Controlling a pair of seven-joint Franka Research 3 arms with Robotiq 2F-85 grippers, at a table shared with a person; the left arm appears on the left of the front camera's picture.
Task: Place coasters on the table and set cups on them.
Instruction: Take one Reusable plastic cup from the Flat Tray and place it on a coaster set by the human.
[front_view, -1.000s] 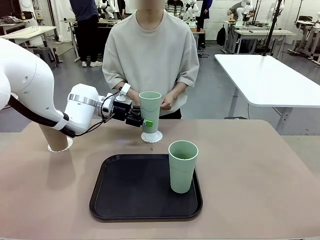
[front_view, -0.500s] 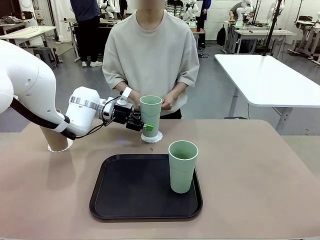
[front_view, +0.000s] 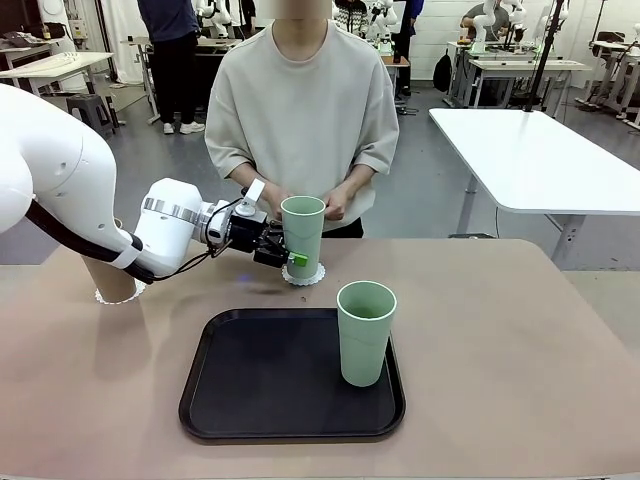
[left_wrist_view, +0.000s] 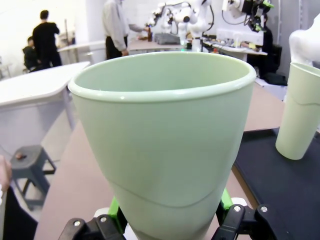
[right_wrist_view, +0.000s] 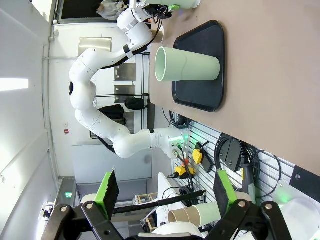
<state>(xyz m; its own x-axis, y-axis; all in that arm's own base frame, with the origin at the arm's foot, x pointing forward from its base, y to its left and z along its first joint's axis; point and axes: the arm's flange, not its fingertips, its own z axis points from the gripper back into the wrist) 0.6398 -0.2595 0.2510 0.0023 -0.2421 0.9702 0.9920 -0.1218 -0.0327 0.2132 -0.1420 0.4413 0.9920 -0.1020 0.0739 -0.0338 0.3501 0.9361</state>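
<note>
My left gripper (front_view: 291, 256) is shut on the lower part of a pale mint green cup (front_view: 301, 235), which stands upright with its base down on a white lacy coaster (front_view: 304, 275) on the far side of the table (front_view: 500, 330). In the left wrist view this cup (left_wrist_view: 165, 140) looms between the green pads (left_wrist_view: 224, 198). Another mint cup (front_view: 365, 333) stands on the black tray (front_view: 260, 385). A tan cup (front_view: 108, 278), half hidden by my left arm, sits on a coaster (front_view: 122, 294) at far left. My right gripper (right_wrist_view: 165, 192) is open, off the table, holding nothing.
A person stands at the far edge right behind the held cup, with one hand (front_view: 334, 203) close to its rim. The tray (right_wrist_view: 200, 90) and its cup (right_wrist_view: 187, 64) lie far from my right gripper. The right third of the table is bare.
My left gripper has lowered the mint cup from a little above the coaster down onto it and shifted slightly right. The right arm has not moved.
</note>
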